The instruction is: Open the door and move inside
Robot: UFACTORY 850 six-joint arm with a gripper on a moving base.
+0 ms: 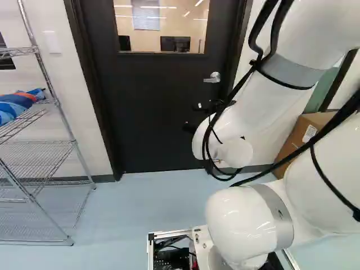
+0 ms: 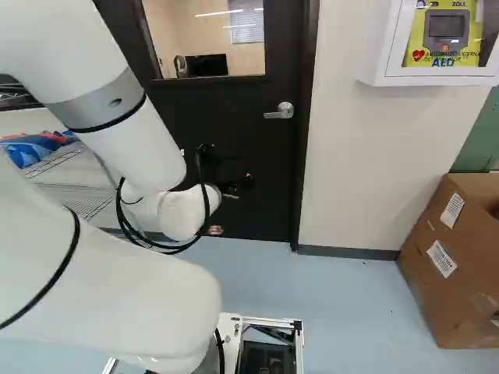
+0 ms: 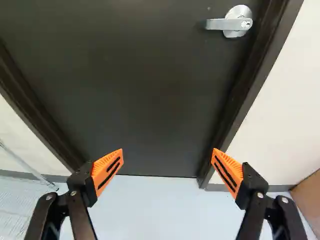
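Observation:
The black door with a window in its upper part stands shut in its dark frame ahead of the arm. Its silver lever handle is on the door's right side; the handle shows in the right base view too. My gripper is in front of the door, lower than the handle and partly hidden by the wrist. In the wrist view the gripper stands wide open with nothing between its orange pads, and the handle is ahead of it, well apart from the fingers.
A wire shelf rack holding a blue bag stands left of the door. To the door's right, a white AED cabinet hangs on the wall and a cardboard box stands on the floor.

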